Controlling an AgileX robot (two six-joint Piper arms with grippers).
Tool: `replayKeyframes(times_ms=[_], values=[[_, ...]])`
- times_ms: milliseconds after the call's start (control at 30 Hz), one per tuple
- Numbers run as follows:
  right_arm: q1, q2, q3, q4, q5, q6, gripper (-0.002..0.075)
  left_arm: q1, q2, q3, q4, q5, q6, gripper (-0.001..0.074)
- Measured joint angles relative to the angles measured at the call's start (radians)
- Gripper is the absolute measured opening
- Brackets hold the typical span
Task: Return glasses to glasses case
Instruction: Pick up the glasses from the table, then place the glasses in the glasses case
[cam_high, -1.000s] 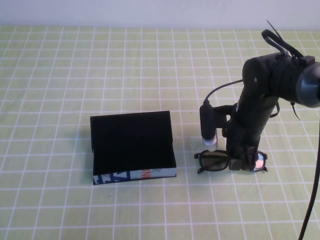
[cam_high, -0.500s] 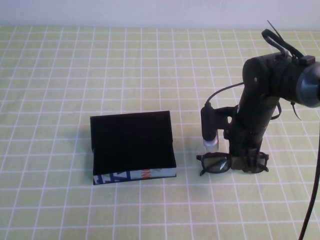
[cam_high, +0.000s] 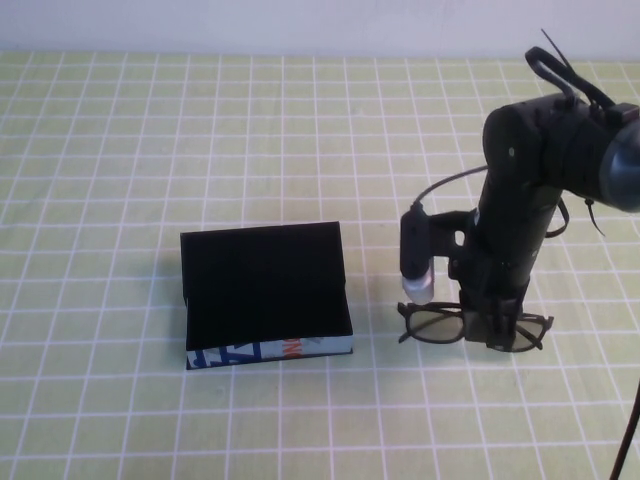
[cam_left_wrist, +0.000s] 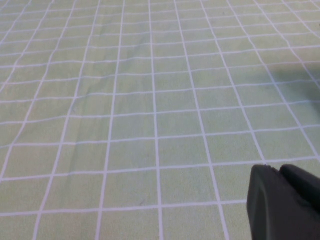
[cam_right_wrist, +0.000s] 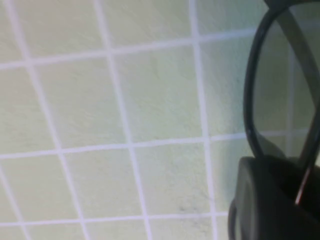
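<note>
Lifting now: our right gripper (cam_high: 497, 328) is pinched on the glasses (cam_high: 474, 327), which sit slightly lower in the high view than 1 s ago, so likely off the table. The glasses case (cam_high: 266, 295) lies to their left. Left gripper (cam_left_wrist: 283, 202): closed and empty.

The right gripper (cam_high: 497, 322), near the bench's right edge, covers the bridge and part of one lens of the glasses (cam_high: 440, 325); whether they touch the bench cannot be told. In the right wrist view the glasses (cam_right_wrist: 280, 90) are cut off by the picture's edge and blurred. The left gripper (cam_left_wrist: 285, 202) shows only as a dark tip, cropped. The inside of the glasses case (cam_high: 265, 290) is too dark to read.
</note>
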Motion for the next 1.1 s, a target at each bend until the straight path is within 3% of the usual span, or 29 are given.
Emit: replayKeyframes(times_ms=[300, 567, 800, 1100], values=[[0.202, -0.075, -0.188, -0.01, 0.029, 0.076, 0.0063, 0.0, 0.0, 0.0, 0.0, 0.0, 0.0, -0.0002], [0.364, 0.083, -0.417, -0.045, 0.039, 0.084, 0.0063, 0.0, 0.0, 0.0, 0.0, 0.0, 0.0, -0.0002], [0.414, 0.207, -0.546, -0.062, 0.041, 0.095, 0.0063, 0.0, 0.0, 0.0, 0.0, 0.0, 0.0, -0.0002], [0.414, 0.268, -0.566, -0.083, 0.043, 0.117, 0.0063, 0.0, 0.0, 0.0, 0.0, 0.0, 0.0, -0.0002]])
